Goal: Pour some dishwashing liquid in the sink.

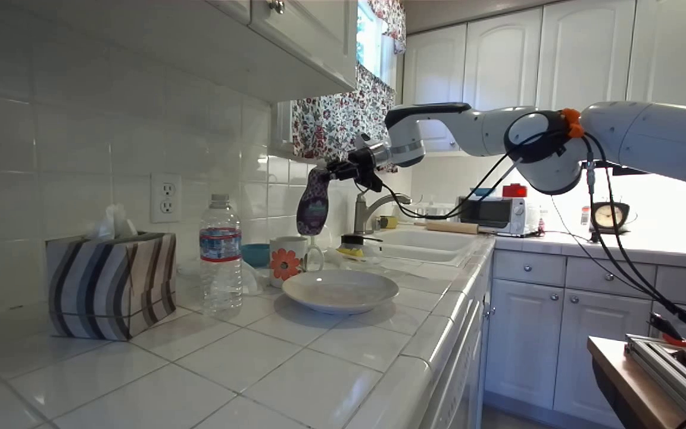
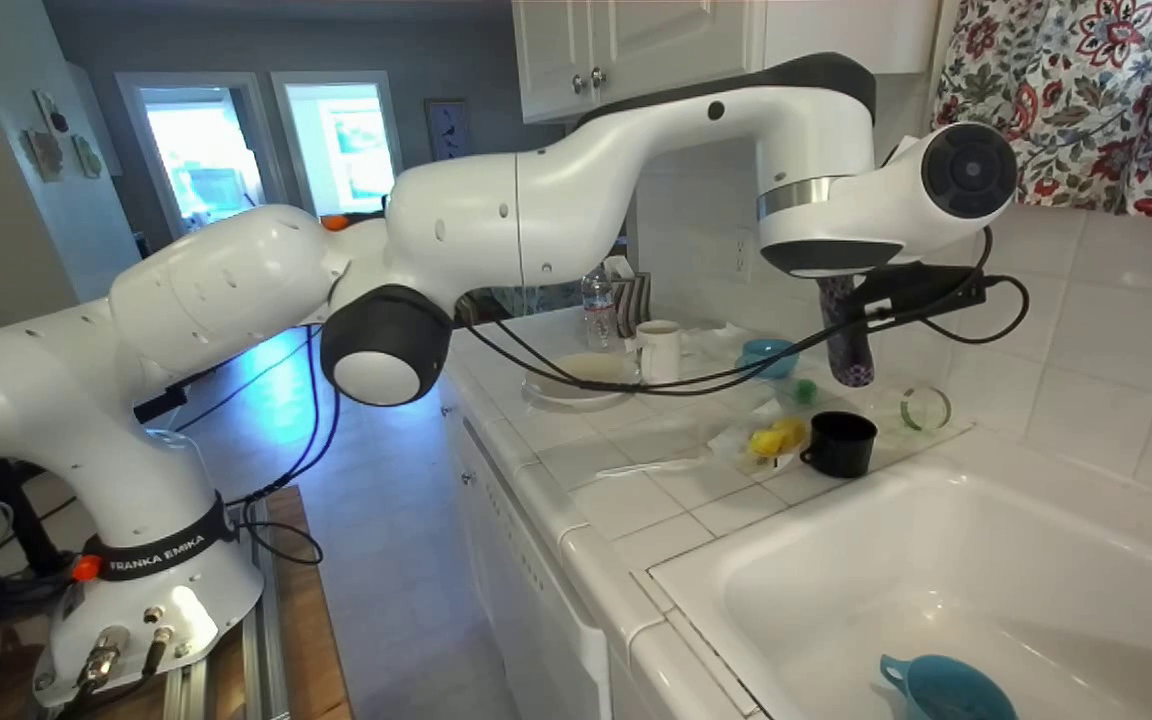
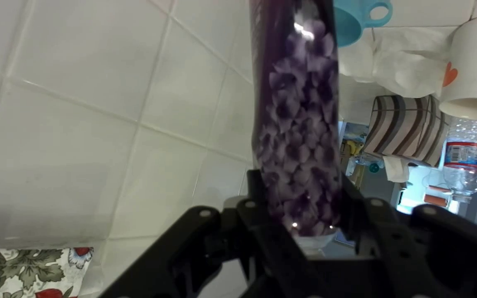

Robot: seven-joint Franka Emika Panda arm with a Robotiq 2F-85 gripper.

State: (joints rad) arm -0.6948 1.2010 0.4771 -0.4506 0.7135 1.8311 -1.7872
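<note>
The dishwashing liquid is a purple bottle with a flower pattern and a pale cap; it shows in both exterior views (image 1: 312,202) (image 2: 850,345) and in the wrist view (image 3: 296,103). My gripper (image 1: 332,171) is shut on its upper part, one finger on each side, as the wrist view shows (image 3: 299,190). The bottle hangs in the air above the counter near the tiled wall, cap end up and slightly tilted. The white sink (image 2: 836,540) lies beside that stretch of counter; it also shows in an exterior view (image 1: 459,255). The bottle is not over the basin.
Below the bottle stand a black cup (image 2: 841,446), a yellow sponge (image 2: 778,438) and a glass (image 2: 926,408). A blue cup (image 2: 951,690) lies in the sink. A faucet (image 1: 367,211), flowered mug (image 1: 288,262), plate (image 1: 340,292), water bottle (image 1: 220,256) and tissue box (image 1: 111,283) are nearby.
</note>
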